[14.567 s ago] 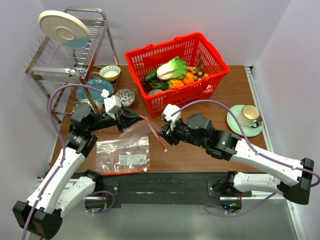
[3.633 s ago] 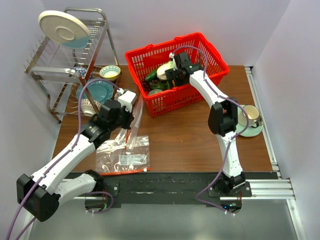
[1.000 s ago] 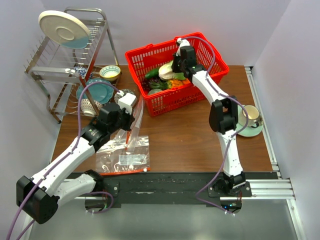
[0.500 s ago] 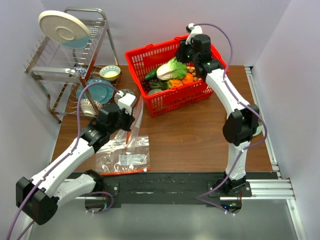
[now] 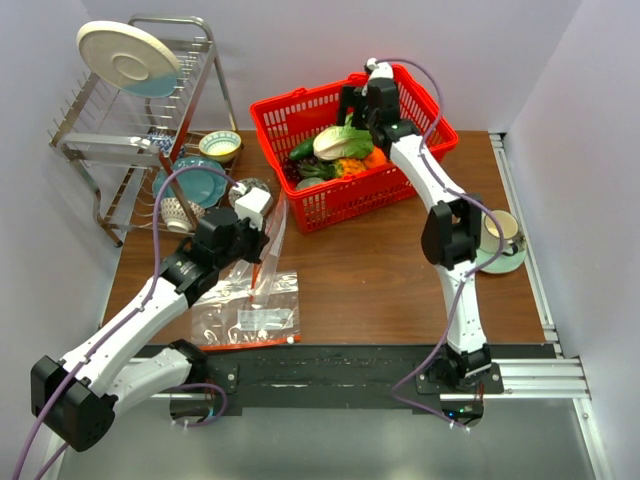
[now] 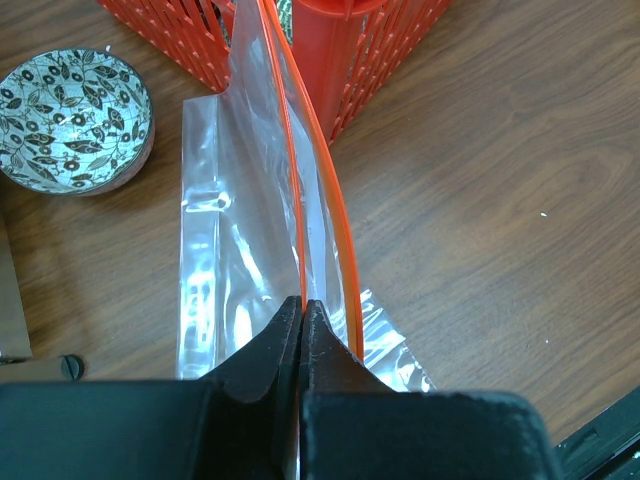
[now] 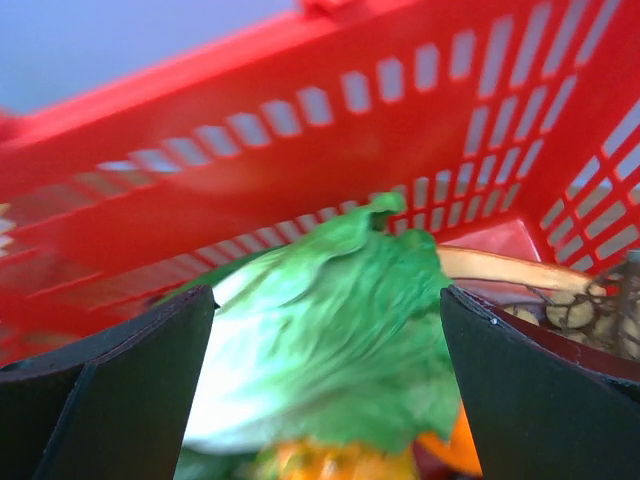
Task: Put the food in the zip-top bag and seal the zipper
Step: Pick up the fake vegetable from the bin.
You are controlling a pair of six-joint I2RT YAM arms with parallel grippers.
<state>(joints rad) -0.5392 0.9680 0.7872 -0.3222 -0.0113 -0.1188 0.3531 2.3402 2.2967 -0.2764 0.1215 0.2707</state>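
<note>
Jaws wide apart, my R gripper (image 7: 325, 300) had dropped back over cabbage (image 5: 343, 142); L gripper (image 6: 302, 308) kept bag (image 6: 245, 210) clamped, so grab's next.

Cabbage (image 5: 343, 142) in basket (image 5: 440, 140); bag (image 5: 262, 262) left, before basket; bowl (image 6: 78, 122) left of bag.

— Where is the food?
— In the red basket (image 5: 300, 105). The napa cabbage (image 5: 343, 141), pale green and white, lies on top of the pile. The dark green cucumber (image 5: 303, 151) lies just left of it in the top view, partly buried. Small brown nuts (image 7: 562, 312) show blurred beside the cabbage.
— And the zip-top bag (image 6: 240, 230)?
— Clear and crinkly, held up by one lip, which is pinched in the left gripper (image 6: 302, 310). The zipper (image 6: 325, 190), a red-orange strip, is unsealed, and its two halves bow apart.
</note>
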